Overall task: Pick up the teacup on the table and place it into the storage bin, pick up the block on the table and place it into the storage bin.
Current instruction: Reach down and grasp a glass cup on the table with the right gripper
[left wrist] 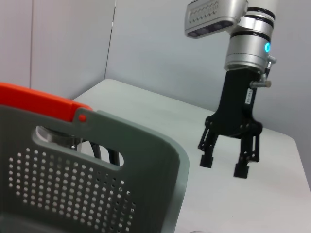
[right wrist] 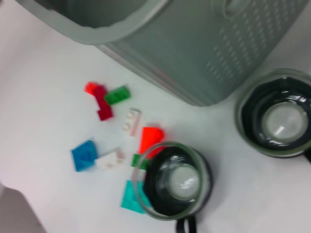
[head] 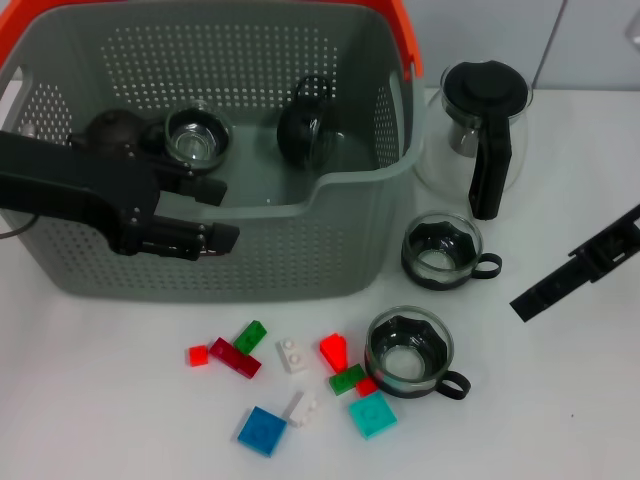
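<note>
The left hand (head: pixel 222 212) sits right at the near wall of the storage bin (head: pixel 300 265), its two black fingers spread with the wall's rim between them and nothing gripped. The arm reaches in from the left edge, low over the bin's front corner.

Inside the bin, three teacups: one partly behind the left arm, one upright (head: pixel 197 136) near the left hand, one tipped on its side (head: pixel 308 133) toward the middle. The orange handle (head: pixel 400 25) runs along the far right rim.

Out on the table (head: pixel 560 400), two more teacups: one (head: pixel 441 250) just beside the bin's right front corner, one (head: pixel 409 351) nearer the front, touching the block cluster. A glass pot with a black lid (head: pixel 480 110) stands off the bin's right side, close to the wall.

Blocks, counted in the head view: ten loose in front of the bin, among them a blue square (head: pixel 262 431), a teal square (head: pixel 372 415), two white, two green, and a red wedge (head: pixel 334 350).

The right hand (left wrist: pixel 227 164) hangs above the table's right side, fingers parted and empty, well apart from the cups. There is open table to the right and along the front edge.

I can't make out any readable writing or logo.
</note>
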### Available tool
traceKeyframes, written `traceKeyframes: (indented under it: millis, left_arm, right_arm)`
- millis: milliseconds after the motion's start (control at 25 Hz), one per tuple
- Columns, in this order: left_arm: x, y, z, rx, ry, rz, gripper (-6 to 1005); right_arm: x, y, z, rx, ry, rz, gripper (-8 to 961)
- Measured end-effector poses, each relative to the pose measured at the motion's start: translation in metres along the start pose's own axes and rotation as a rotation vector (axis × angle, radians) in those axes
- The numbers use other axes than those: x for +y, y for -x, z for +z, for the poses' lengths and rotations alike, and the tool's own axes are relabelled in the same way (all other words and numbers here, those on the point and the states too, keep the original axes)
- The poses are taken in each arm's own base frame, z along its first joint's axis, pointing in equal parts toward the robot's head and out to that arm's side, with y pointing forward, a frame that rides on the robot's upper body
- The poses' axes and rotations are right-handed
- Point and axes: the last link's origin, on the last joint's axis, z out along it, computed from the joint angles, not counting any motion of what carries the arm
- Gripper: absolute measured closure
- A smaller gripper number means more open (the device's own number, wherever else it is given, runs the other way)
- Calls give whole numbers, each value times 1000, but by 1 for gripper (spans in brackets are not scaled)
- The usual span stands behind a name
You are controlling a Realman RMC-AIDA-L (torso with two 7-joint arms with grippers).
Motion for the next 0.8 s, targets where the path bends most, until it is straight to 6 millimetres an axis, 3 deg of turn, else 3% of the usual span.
traceKeyframes:
  millis: [320, 800]
  left_arm:
    - [-3, -1, 4, 14, -21, 5, 372]
    - [-6, 2, 9, 31, -43, -13, 372]
  right_arm:
    - [6, 25, 12, 46, -129, -123, 41]
    - [17, 44, 39, 76, -201, -421, 41]
